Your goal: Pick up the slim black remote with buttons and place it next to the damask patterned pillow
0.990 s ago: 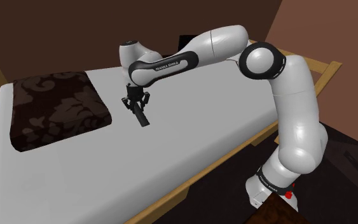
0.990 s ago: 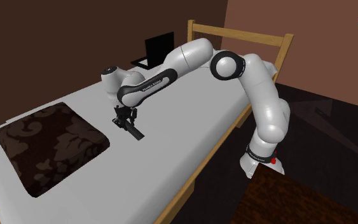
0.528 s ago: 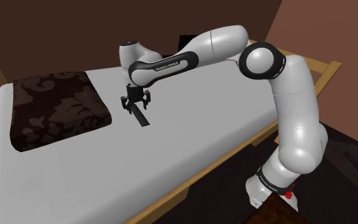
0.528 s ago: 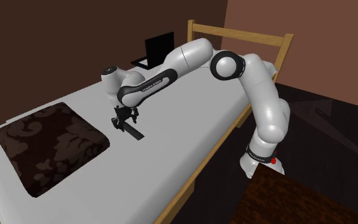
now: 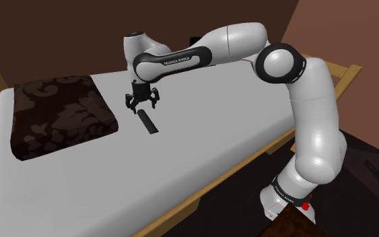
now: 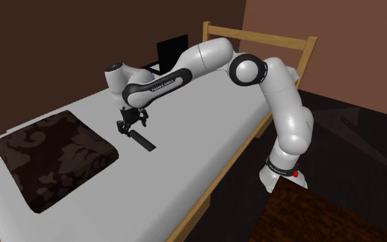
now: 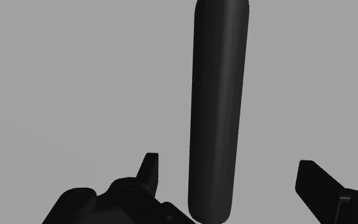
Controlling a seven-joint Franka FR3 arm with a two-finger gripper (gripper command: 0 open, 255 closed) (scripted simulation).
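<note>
The claw (image 5: 143, 102) hangs with its fingers spread wide, touching nothing, just above one end of the slim black remote (image 5: 148, 123). The remote lies flat on the grey mattress (image 5: 201, 134). The dark damask pillow (image 5: 60, 121) sits nearby toward the shoulder view's left, not touching the remote.

Bed (image 5: 208, 145): grey mattress, light wooden frame (image 6: 262, 34). Black laptop (image 6: 172, 50) open at its far corner. Brown walls, dark floor.

The remote (image 5: 148, 123) is showing plain black. The pillow (image 5: 60, 116) is showing dark brown with a paler damask pattern. The bed cover (image 5: 208, 134) is showing plain light grey.
</note>
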